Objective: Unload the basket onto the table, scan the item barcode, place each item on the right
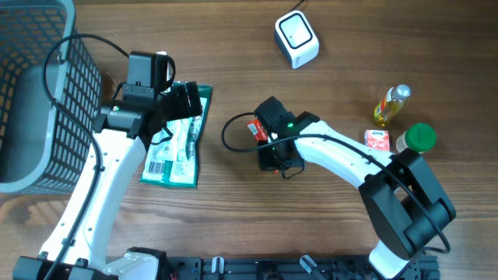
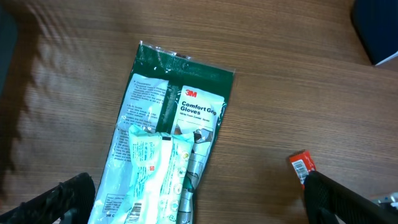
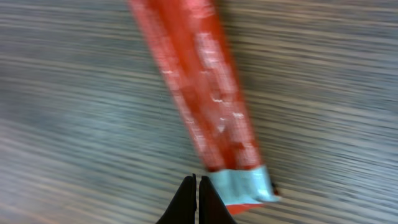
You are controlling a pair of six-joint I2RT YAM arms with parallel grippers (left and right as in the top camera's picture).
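While the right end effector (image 3: 198,186) sits with its two fingers pressed tight together and nothing between them, the red packet (image 3: 205,93) lies flat on the counter (image 1: 233,225), right by their tips. It is in the middle of the counter, and I think it is the item to scan. The white scanner (image 1: 296,39) stands at the far side, well apart from it.

The packet looks long, thin and light. Its wrap looks shiny, so I think it may slip. It also looks soft, so it may bend or crush if it is squeezed hard. I would open the fingers and take it across its narrow middle, not by the pale blue end (image 3: 242,186), which looks floppy. The close view is blurry, so I cannot find a barcode on it.

Over to the left, the left end effector (image 2: 198,177) is spread wide and hangs above a green glove pack (image 2: 168,143), holding nothing. That pack looks flat and floppy too, with a barcode label (image 1: 159,166) at its near end.
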